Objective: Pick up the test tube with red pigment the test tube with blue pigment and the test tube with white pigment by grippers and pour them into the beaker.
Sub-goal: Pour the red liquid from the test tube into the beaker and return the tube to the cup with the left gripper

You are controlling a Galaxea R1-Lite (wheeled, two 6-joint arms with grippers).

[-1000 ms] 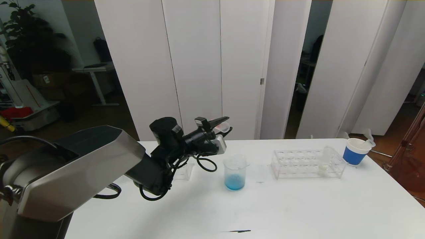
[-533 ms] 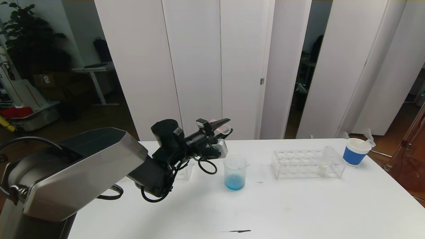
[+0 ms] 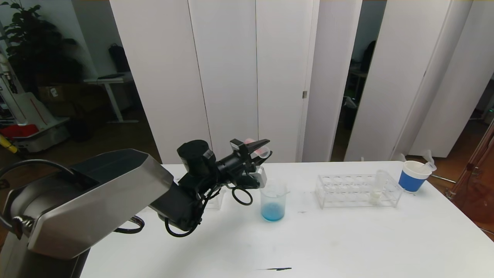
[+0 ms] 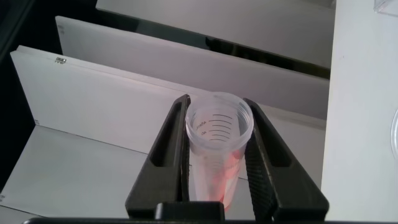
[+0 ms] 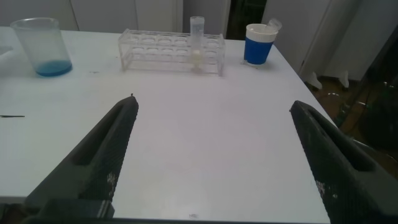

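The left pincer (image 3: 259, 150) is hanging in the air just above and behind the clear glass cylindrical beaker (image 3: 273, 201), its two black fingers (image 4: 166, 149) clamped on a small clear plastic graduated tube with red-pink liquid (image 4: 217, 146). In the left wrist view the tube is sitting between the fingers with its open mouth pointing toward the camera, and a red streak is lying along its lower wall. In the head view the tube's mouth is poking out between the fingers, over the beaker's side of the white tabletop (image 3: 308, 239). The beaker is standing upright with pale blue liquid at its bottom.

Further to the right, a clear plastic tube rack (image 3: 357, 190) is holding one clear round-bottomed tube with whitish-cream liquid (image 3: 377, 187), upright near its right end. A blue-and-white paper cup (image 3: 413, 176) is standing just beyond the rack.

The right pincer (image 5: 214, 155) is hovering low over the near tabletop, gaping wide and holding nothing.

White folding panels (image 3: 231, 77) are standing behind the tabletop.
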